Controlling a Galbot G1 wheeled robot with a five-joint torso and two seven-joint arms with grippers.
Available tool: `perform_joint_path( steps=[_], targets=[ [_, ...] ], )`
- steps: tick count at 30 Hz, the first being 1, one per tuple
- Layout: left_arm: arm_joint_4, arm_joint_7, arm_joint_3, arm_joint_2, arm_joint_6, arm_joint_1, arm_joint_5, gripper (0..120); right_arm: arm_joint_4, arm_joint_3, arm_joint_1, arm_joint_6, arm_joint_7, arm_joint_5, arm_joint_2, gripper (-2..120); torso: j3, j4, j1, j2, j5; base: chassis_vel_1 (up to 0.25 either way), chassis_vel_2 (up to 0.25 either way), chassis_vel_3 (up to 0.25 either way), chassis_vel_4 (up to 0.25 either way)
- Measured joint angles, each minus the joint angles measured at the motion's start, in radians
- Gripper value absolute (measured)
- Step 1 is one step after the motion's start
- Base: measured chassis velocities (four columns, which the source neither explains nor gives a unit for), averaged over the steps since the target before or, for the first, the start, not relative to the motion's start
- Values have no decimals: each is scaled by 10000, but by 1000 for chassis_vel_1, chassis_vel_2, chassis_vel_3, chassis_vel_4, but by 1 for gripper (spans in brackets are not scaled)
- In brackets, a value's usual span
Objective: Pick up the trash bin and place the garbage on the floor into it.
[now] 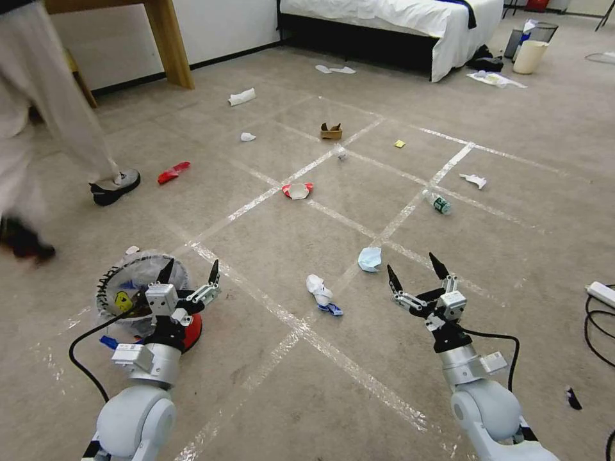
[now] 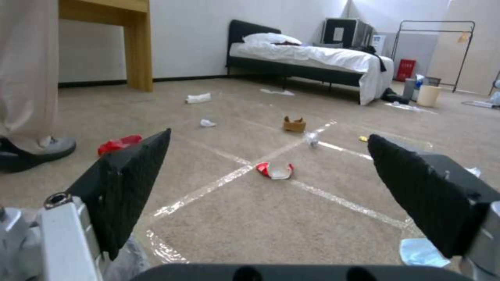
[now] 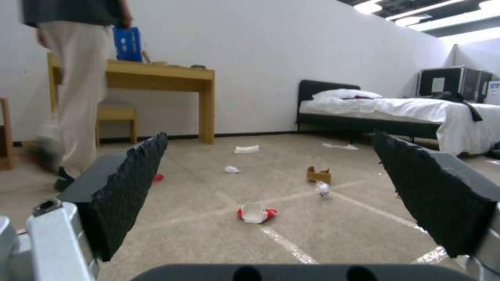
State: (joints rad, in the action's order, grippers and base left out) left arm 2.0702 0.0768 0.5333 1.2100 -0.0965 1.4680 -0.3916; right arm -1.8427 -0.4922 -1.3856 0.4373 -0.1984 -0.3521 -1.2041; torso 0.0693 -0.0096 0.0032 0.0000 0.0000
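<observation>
carpet floor (image 1: pixel 359 397) | trash bin (image 1: pixel 138 282) stands under left hand (image 1: pixel 190 271), released | right hand (image 1: pixel 415 270) released

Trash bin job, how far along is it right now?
Barely begun. The trash bin stands upright on the floor, with the open left gripper above it. The open right gripper holds nothing. The tissue, face mask, paper bowl and bottle remain.
</observation>
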Motion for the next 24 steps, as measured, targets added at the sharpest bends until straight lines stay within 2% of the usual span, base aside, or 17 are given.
perform_joint_path(
  steps=[7, 15, 24],
  targets=[
    [-69, 2, -79, 3, 12, -23, 23, 100, 10, -38, -24, 34, -123, -29, -43, 100, 0, 0, 0, 0, 0, 0, 0, 0, 0],
    [-140, -65, -37, 200, -67, 93, 156, 100, 60, -72, 15, 16, -186, -194, 1, 100, 0, 0, 0, 0, 1, 0, 0, 0, 0],
    [-115, -64, -23, 137, -68, 78, 137, 100, 173, -223, 57, 73, -313, -367, 87, 100, 0, 0, 0, 0, 0, 0, 0, 0, 0]
  ],
)
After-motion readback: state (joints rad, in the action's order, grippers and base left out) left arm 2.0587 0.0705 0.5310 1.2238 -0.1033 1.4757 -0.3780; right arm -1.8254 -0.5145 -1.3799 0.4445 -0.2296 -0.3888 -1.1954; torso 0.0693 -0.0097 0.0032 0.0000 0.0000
